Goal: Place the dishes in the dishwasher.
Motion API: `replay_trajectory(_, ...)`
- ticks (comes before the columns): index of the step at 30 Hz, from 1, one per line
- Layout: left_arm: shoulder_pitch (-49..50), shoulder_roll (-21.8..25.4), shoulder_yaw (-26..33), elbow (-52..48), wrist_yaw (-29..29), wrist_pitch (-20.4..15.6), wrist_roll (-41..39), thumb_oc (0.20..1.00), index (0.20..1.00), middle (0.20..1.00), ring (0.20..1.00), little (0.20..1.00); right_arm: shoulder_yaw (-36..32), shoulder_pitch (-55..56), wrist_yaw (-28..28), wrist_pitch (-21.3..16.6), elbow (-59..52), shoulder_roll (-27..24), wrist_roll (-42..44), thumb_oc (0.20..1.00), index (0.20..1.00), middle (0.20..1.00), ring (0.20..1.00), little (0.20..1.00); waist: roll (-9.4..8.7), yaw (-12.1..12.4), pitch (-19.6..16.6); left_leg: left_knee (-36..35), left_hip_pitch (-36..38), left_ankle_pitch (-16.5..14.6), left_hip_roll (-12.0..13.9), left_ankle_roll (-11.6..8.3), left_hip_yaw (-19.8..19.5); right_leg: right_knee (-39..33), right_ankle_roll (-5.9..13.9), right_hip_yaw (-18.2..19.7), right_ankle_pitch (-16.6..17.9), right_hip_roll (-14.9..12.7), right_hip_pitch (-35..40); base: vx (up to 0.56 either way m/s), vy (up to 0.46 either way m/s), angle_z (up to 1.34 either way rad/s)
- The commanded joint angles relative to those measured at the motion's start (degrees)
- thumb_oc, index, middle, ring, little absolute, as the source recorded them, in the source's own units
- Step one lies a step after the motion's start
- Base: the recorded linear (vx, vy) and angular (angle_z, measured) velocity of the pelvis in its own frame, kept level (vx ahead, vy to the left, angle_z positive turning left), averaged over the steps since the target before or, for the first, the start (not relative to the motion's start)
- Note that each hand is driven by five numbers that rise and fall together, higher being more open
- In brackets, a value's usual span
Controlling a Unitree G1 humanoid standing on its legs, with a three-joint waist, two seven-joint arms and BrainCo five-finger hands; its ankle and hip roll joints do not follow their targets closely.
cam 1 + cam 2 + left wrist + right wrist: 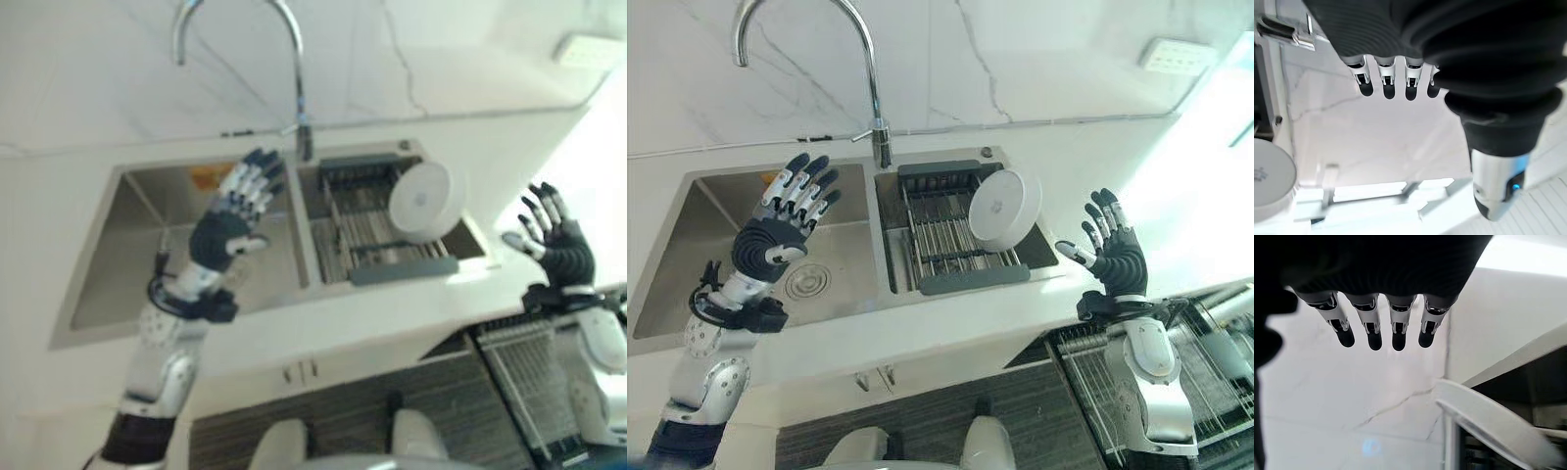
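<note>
Dishwasher rack [1136, 367]: nearest, at 4 o'clock below the counter edge; a wire basket pulled out beside the right arm.
Right hand [1117, 253]: at 3 o'clock, raised over the counter's front corner, fingers straight and spread, holding nothing.
Left hand [779, 220]: at 9 o'clock, raised above the left sink basin, fingers straight and fanned, holding nothing.
Left sink basin [686, 264]: steel, with a round drain [806, 282] just under the left hand; something orange sits at its far edge, too unclear to name.
Drying rack [945, 240]: fills the right basin at the centre, grey-framed with metal bars.
Plate [1002, 208]: white, round, standing on edge in the drying rack's right side, leaning; well apart from both hands.
Faucet [862, 69]: at 12 o'clock, a tall curved spout rising behind the divider between the basins.
Wall [1019, 59]: farthest, pale marble with a white outlet [1176, 56] at 2 o'clock.
</note>
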Motion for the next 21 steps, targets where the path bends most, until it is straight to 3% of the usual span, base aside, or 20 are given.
replay_trajectory(1,-2.4,1.5,1.5,-3.6,0.6,-3.0,1.4,1.000,1.000,1.000,1.000,1.000,-1.7,-3.2,0.0,-1.1,-1.1,-3.0,1.5,1.000,1.000,1.000,1.000,1.000,-0.63,-1.3,-1.4,-9.2,4.7,1.4,4.0,-3.42,2.7,3.0,1.89,-0.5,-7.7,-0.7,2.5,0.06,-0.108,-0.05)
replay_trajectory(12,-1.9,1.6,1.7,-2.8,1.4,-4.2,2.3,1.000,1.000,1.000,1.000,1.000,-1.8,-4.7,-1.0,-0.6,0.8,-1.5,5.7,1.000,1.000,1.000,1.000,1.000,0.11,-1.7,-2.4,-9.2,5.6,1.2,5.3,-4.49,3.4,3.0,0.91,-1.8,-9.2,0.1,4.1,0.03,-0.066,-0.02)
replay_trajectory(21,-4.0,1.4,-0.8,0.0,2.3,-5.3,3.2,1.000,1.000,1.000,1.000,1.000,2.4,-11.2,-0.7,3.1,11.2,-1.2,12.9,1.000,1.000,1.000,1.000,1.000,-0.36,0.5,-3.1,-9.2,5.7,1.5,5.6,-4.89,2.9,3.0,0.40,-3.5,-9.8,-0.2,5.1,-0.01,-0.029,0.06)
